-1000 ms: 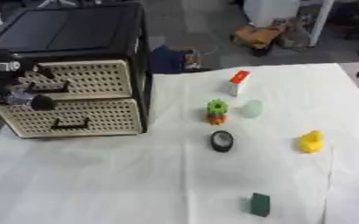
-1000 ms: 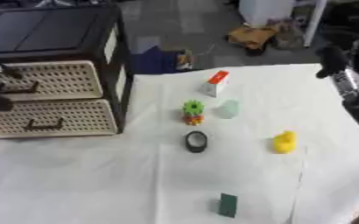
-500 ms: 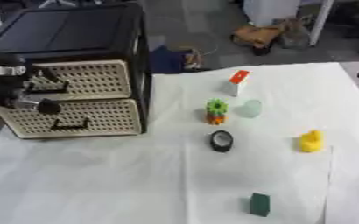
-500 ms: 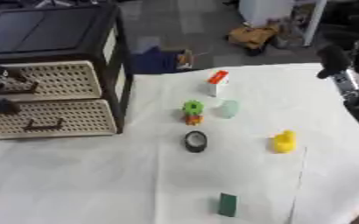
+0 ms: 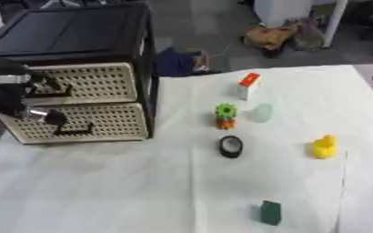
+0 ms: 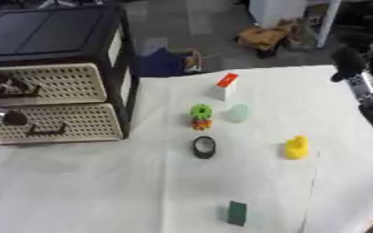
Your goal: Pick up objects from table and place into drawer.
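Fingers of the left hand (image 5: 18,98) curled by the lower drawer, pinch unclear; right hand (image 6: 361,77) at far right, fingers indiscernible; yellow duck (image 5: 325,146), black tape roll (image 5: 231,146), green block (image 5: 270,212) on the white table (image 5: 126,191).

Brown bundle (image 5: 279,36) and blue bag (image 5: 178,62) on the floor

Both eyes look down from the near side, sharing table (image 5: 126,191) and cabinet (image 5: 70,45); the right eye sees farther right.
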`<action>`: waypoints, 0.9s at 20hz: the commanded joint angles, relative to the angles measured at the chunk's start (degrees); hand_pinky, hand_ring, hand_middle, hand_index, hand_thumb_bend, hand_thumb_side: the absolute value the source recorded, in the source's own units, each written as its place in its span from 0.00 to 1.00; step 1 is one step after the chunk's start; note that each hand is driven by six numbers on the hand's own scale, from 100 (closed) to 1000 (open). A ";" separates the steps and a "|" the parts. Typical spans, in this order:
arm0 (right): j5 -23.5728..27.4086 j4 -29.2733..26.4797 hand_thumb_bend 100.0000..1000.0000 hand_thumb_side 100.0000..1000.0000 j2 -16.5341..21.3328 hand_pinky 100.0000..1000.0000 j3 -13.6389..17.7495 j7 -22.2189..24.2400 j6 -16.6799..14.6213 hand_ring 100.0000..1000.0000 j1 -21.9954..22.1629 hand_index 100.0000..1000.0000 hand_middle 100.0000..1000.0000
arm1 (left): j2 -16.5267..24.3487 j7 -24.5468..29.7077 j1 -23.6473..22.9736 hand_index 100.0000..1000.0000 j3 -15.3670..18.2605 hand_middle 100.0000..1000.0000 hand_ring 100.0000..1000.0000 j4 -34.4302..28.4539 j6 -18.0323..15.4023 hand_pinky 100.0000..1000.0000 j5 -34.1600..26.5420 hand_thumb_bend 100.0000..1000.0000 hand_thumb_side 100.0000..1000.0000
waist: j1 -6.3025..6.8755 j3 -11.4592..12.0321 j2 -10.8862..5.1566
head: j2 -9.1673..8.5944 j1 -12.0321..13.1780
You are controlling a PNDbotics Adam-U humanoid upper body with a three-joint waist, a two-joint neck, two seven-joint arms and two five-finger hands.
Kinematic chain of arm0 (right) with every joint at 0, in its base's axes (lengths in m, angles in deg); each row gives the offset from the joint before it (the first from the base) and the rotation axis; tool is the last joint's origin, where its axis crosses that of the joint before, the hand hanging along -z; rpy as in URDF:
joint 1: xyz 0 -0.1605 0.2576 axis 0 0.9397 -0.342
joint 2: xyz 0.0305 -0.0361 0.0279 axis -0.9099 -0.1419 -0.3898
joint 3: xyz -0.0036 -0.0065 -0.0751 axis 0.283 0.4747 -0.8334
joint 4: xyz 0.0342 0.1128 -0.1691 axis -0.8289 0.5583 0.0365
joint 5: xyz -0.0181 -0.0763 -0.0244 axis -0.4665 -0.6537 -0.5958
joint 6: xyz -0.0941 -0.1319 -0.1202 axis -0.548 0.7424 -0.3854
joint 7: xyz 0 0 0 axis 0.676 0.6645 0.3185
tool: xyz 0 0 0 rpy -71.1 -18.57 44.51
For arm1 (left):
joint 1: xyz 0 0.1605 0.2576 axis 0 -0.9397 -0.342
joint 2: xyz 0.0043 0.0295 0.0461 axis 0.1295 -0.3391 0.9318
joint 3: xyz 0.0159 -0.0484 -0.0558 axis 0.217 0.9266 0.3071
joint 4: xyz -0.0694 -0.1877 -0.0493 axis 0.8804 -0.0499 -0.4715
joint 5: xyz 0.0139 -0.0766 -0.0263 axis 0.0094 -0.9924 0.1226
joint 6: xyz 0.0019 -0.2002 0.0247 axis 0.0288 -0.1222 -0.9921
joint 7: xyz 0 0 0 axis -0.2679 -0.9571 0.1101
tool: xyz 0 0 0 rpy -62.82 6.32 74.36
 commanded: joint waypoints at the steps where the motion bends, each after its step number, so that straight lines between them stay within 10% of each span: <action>1: -0.10 -0.96 0.38 1.00 0.79 0.62 0.50 -0.01 0.01 0.48 -0.71 0.83 0.60 | 1.38 -0.34 0.73 0.93 0.44 0.00 0.00 -0.15 -0.51 0.00 1.30 0.75 1.00 | -0.20 0.14 -1.09 | -0.39 0.02; 18: -0.11 -0.96 0.38 1.00 0.59 0.62 0.70 -0.19 0.09 0.48 -0.72 0.83 0.59 | 1.04 -0.48 0.36 0.86 0.12 0.00 0.00 1.05 -2.25 0.00 3.83 0.74 1.00 | -0.26 -0.17 -1.12 | -0.89 0.34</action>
